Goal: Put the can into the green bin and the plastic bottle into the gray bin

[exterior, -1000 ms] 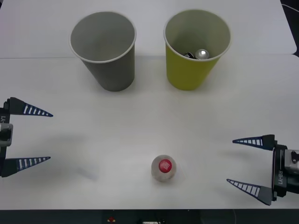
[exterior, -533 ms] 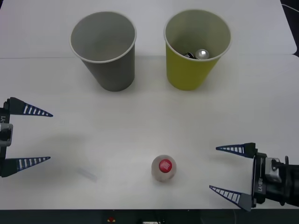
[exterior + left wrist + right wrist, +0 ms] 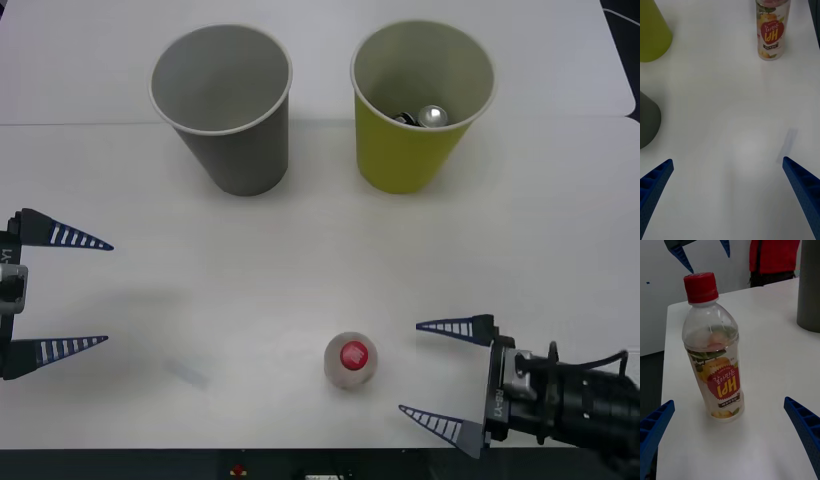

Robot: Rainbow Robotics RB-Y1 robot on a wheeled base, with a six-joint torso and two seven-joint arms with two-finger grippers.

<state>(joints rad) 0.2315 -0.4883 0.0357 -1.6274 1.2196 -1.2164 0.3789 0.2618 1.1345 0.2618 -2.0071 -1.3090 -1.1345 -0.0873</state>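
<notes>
The right gripper (image 3: 438,376) sits level with the upright plastic bottle (image 3: 351,360) on the tabletop (image 3: 300,260), jaws apart to straddle it; the left gripper (image 3: 80,292) waits, jaws apart.

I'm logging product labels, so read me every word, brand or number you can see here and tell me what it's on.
"갈아만든 배": white and yellow lettering on the red badge of the plastic bottle label.
Dark strip just under that badge: print too small to read.
White lettering on the wrist behind the right hand: too blurred to read.
</notes>
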